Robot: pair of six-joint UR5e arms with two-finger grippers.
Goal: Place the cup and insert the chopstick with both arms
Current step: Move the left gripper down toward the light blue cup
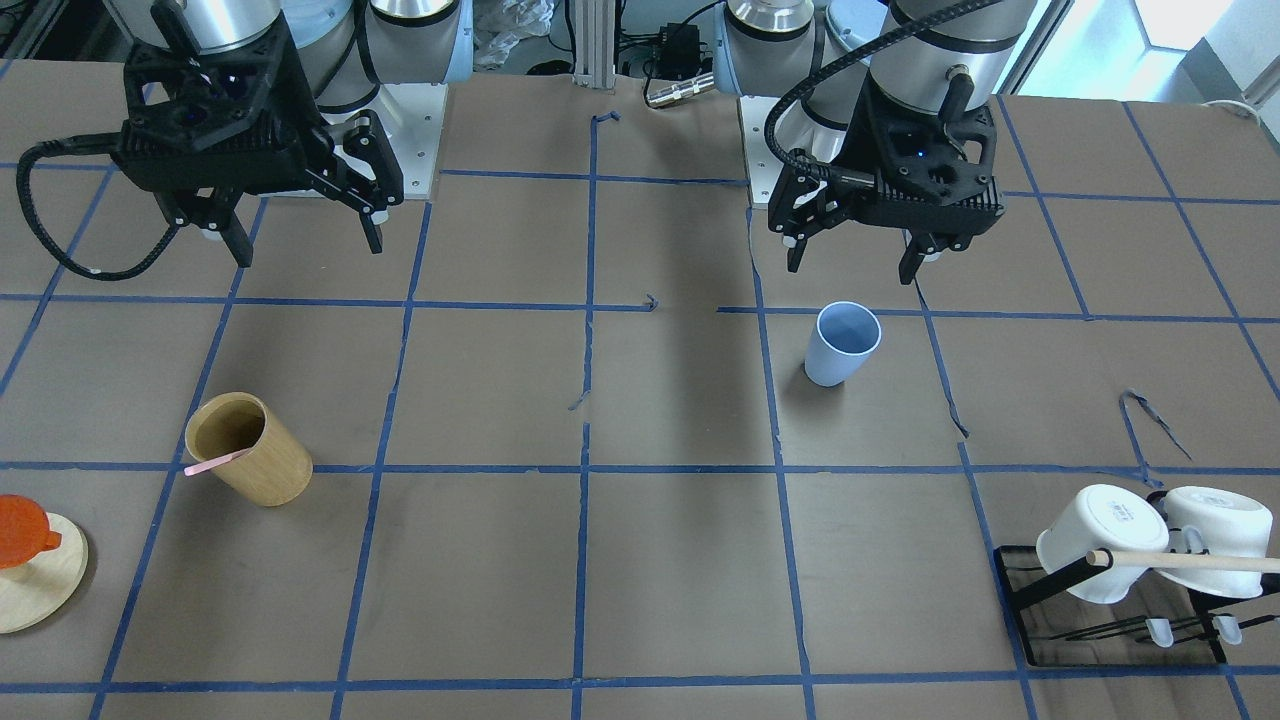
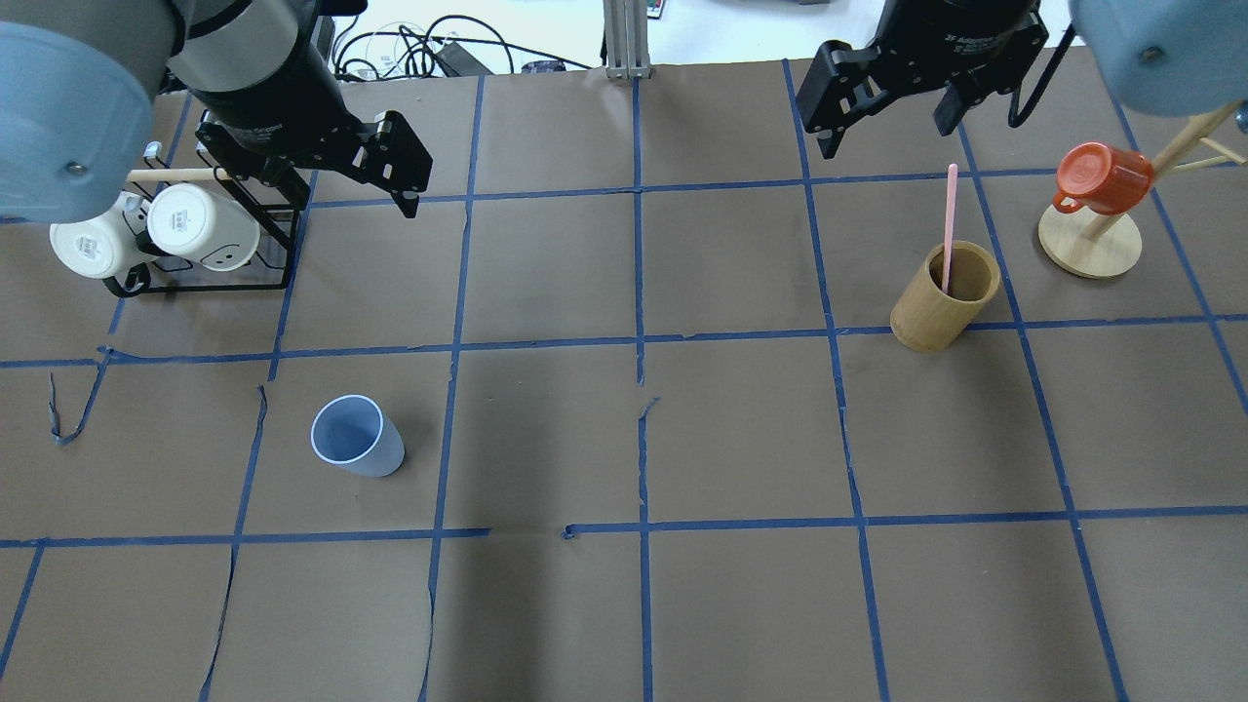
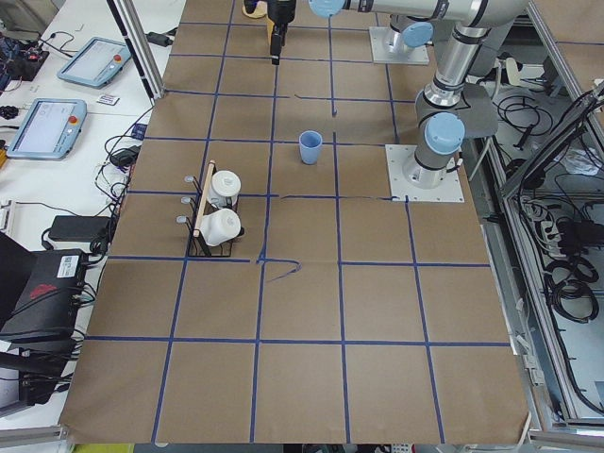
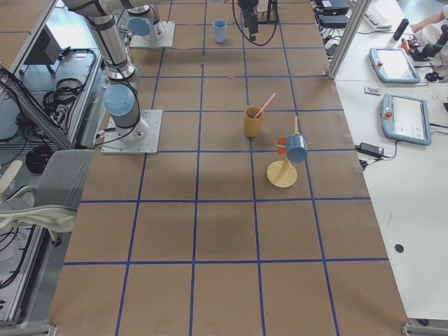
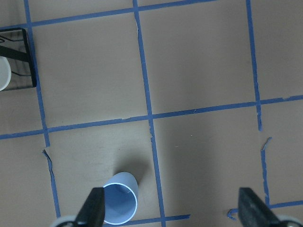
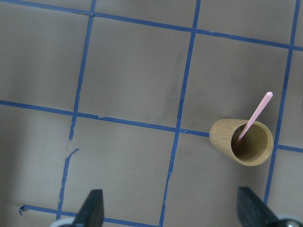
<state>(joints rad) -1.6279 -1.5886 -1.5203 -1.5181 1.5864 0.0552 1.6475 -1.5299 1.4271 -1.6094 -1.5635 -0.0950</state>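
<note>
The light-blue cup (image 1: 842,343) stands upright and empty on the table; it also shows in the overhead view (image 2: 357,436) and at the bottom of the left wrist view (image 5: 120,204). The pale-pink chopstick (image 2: 949,224) leans inside a tan wooden cup (image 2: 944,297), also seen in the right wrist view (image 6: 255,116). My left gripper (image 1: 855,258) is open and empty, raised above the table behind the blue cup. My right gripper (image 1: 308,243) is open and empty, raised well behind the wooden cup (image 1: 250,450).
A black rack (image 2: 195,283) with two white mugs and a wooden rod stands at the far left. An orange mug (image 2: 1102,175) hangs on a wooden stand (image 2: 1090,249) at the far right. Blue tape lines grid the brown table.
</note>
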